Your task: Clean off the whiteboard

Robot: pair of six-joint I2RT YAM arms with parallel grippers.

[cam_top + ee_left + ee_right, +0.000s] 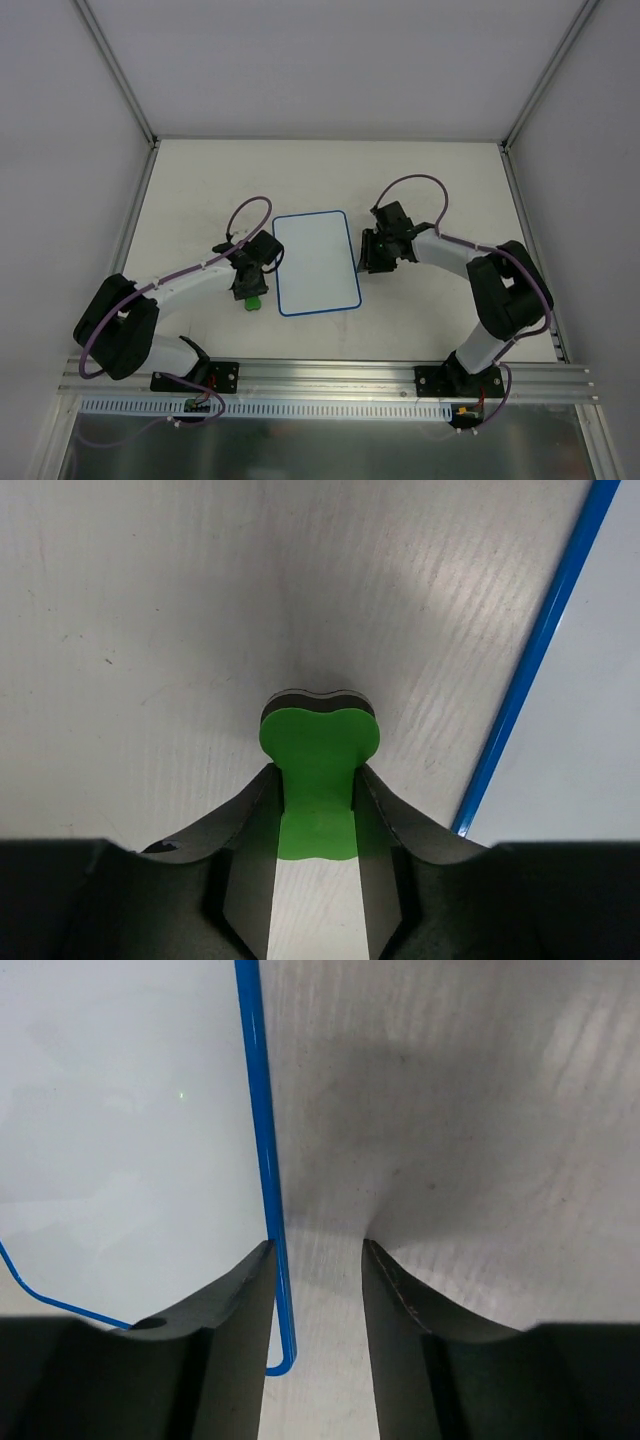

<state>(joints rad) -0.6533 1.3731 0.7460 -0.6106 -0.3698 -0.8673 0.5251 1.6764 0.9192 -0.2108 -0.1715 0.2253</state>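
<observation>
The whiteboard [316, 262] lies flat mid-table, its face blank inside a thin blue border. My left gripper [249, 288] sits just left of the board's near-left corner, shut on the green bone-shaped eraser [253, 300]. In the left wrist view the fingers [318, 775] press both sides of the eraser's [320, 742] narrow waist, with the board's blue edge [530, 680] to the right. My right gripper [368, 255] is open and empty at the board's right edge. In the right wrist view its jaws [318, 1250] straddle the blue border [262, 1140] beside the blank face [120, 1110].
The off-white scuffed tabletop [430, 190] is enclosed by grey walls at the back and sides. A metal rail [330, 378] with both arm bases runs along the near edge.
</observation>
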